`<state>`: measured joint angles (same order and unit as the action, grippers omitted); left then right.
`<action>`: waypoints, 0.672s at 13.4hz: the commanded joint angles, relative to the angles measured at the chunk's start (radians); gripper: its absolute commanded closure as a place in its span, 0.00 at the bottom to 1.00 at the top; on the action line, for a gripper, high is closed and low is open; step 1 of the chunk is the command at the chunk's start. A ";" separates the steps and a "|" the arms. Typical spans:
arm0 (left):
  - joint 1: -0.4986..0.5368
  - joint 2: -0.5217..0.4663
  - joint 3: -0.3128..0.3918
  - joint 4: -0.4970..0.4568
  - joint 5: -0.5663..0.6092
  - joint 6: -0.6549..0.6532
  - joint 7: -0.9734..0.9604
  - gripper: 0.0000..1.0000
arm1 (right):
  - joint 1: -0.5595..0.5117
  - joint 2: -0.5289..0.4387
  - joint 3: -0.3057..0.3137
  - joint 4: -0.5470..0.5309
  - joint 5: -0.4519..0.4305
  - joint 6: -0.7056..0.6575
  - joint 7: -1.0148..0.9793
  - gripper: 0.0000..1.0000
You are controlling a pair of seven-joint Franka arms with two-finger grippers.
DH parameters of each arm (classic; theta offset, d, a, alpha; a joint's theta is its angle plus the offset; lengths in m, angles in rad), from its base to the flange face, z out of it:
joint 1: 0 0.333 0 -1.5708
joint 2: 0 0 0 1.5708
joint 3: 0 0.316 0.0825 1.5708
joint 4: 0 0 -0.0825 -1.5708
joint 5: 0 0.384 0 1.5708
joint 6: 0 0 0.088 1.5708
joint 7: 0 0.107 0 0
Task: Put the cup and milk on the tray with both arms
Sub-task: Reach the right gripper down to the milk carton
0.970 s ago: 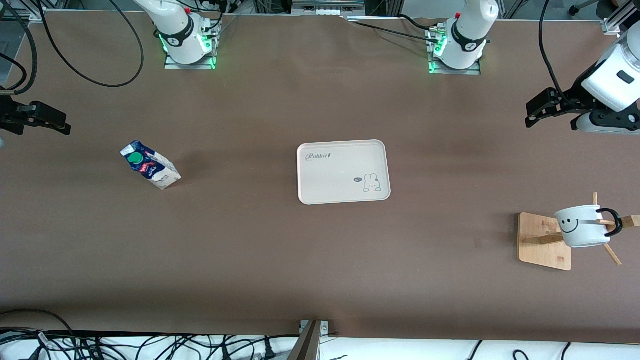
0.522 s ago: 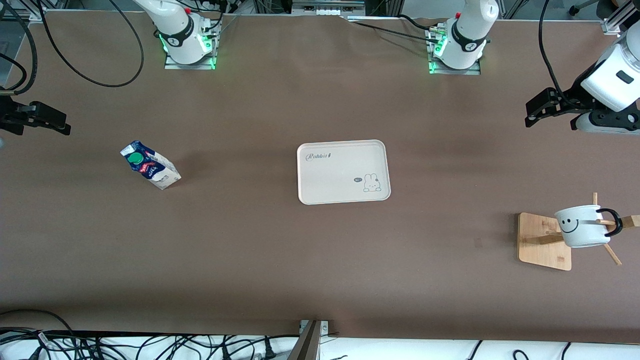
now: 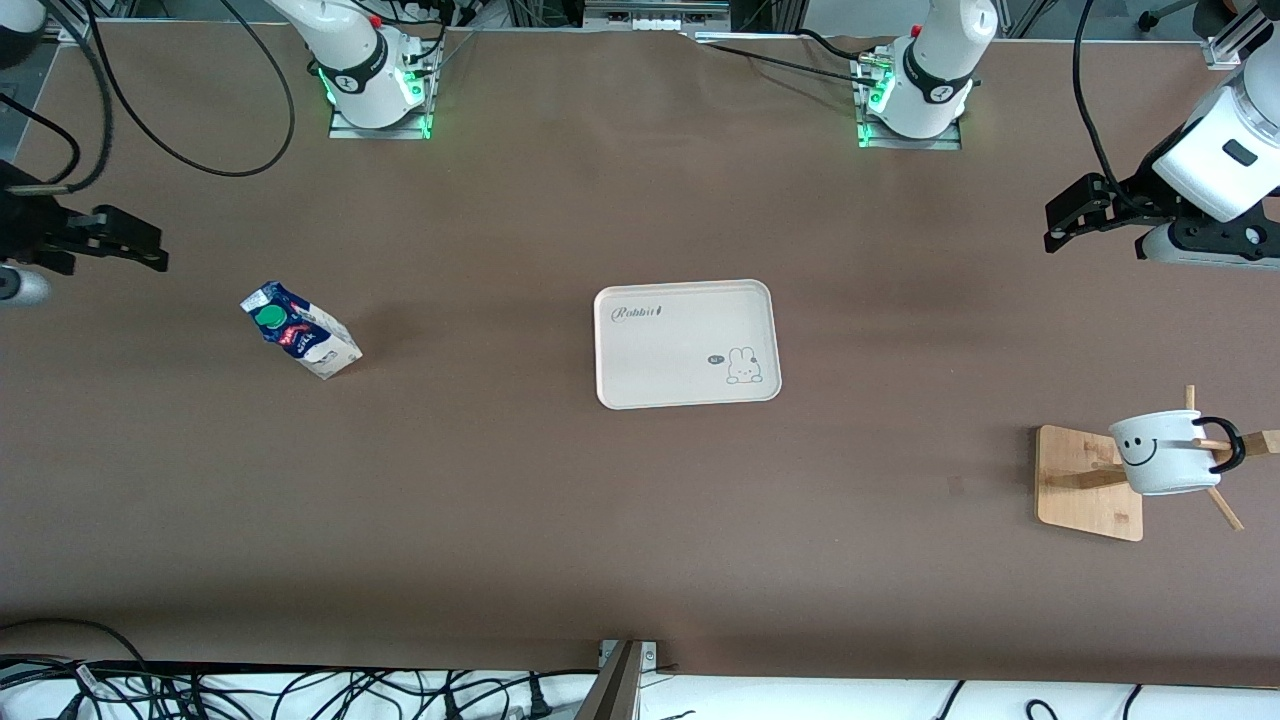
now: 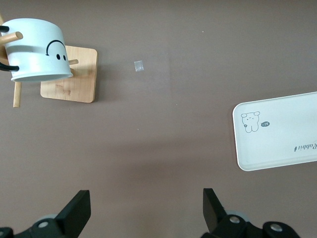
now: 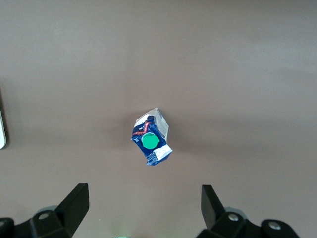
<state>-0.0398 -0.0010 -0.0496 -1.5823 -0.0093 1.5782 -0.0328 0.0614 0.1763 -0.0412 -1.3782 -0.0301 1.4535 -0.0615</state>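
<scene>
The cream tray [image 3: 670,350] with "Rabbit" lettering lies flat at the table's middle; the left wrist view shows part of the tray [image 4: 277,139]. The blue and white milk [image 3: 300,335] with a green cap stands toward the right arm's end; it is also seen from above as the milk [image 5: 151,141]. The white smiley cup [image 3: 1165,452] hangs tilted on a wooden rack [image 3: 1085,482] toward the left arm's end. My left gripper [image 3: 1058,228] hovers open over bare table, apart from the cup [image 4: 37,49]. My right gripper [image 3: 152,252] hovers open beside the milk, holding nothing.
A small pale scrap [image 4: 139,66] lies on the brown table between rack and tray. Both arm bases [image 3: 372,90] stand along the table's edge farthest from the camera. Cables hang below the table edge nearest the camera.
My right gripper has slid a little toward the table's middle, closer to the milk. My left gripper has shifted only slightly. Milk, cup and tray have not moved.
</scene>
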 commanded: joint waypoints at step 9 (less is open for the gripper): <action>0.001 0.009 0.002 0.031 0.009 -0.026 0.005 0.00 | 0.043 0.120 0.001 -0.007 -0.039 0.005 -0.162 0.00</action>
<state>-0.0384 -0.0010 -0.0486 -1.5815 -0.0093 1.5774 -0.0328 0.0822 0.2692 -0.0404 -1.3878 -0.0531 1.4548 -0.2095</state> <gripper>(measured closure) 0.000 0.000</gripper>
